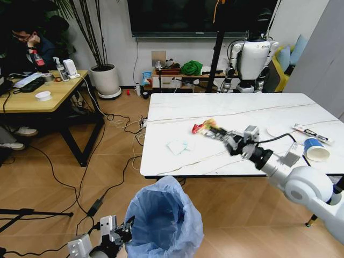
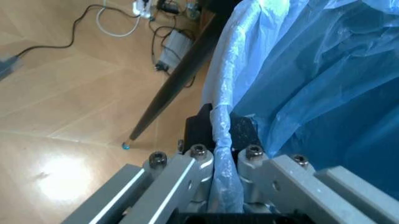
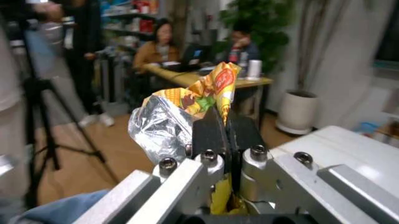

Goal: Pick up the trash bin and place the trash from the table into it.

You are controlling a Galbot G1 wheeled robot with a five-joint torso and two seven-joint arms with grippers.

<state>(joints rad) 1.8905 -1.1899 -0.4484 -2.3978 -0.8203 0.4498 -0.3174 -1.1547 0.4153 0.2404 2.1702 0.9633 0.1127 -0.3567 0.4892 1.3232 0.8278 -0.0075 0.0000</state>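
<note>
The trash bin, lined with a crinkled light-blue bag, hangs low in front of the table's near edge. My left gripper is shut on its rim, and the left wrist view shows the bag's edge pinched in that gripper. Over the white marble table, my right gripper is shut on a red and yellow crumpled wrapper. In the right wrist view the wrapper sticks up from the gripper. A white tissue, a blue paper cup, a white tube and a white disc lie on the table.
A yellow wooden desk stands to the left, with a white plant pot behind it. Cables trail over the wooden floor. A tripod leg lies at the lower left. Another robot stands behind the table.
</note>
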